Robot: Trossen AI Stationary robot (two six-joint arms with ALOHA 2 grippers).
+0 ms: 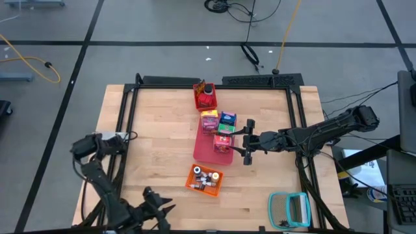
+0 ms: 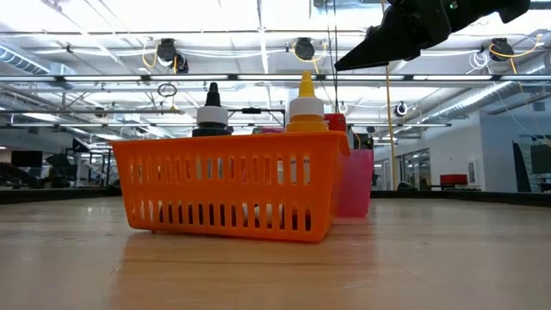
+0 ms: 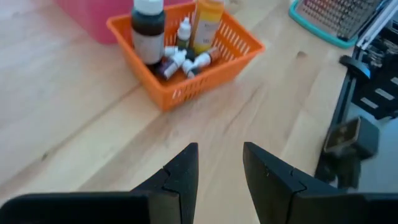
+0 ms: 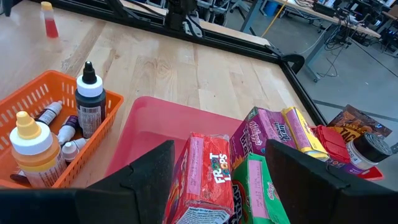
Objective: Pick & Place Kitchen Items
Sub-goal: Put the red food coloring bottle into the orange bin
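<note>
**Right fingers poised over the cereal cartons**

Nearest us in the right wrist view is a red Froot Loops carton, standing between the right gripper's spread fingers, with a green carton just beside it. We judge the fingers are set wide to straddle the carton before closing; nothing is held yet. The cartons cluster in the pink bin at mid-worktop, a pink-purple carton and a yellow carton behind them, probably grouped so each can be taken from above.

Near the pink bin sits the orange basket, holding a dark bottle, a yellow-capped bottle and tiny bottles lying loose, kept together by its walls. A red bin with a jar stands at the far end.

The left gripper moves at the near left edge, fingers narrowly parted and empty.

From table height the basket hides the cartons. The jar labels are too small to read, and the teal-framed object at the near right shows whole.
</note>
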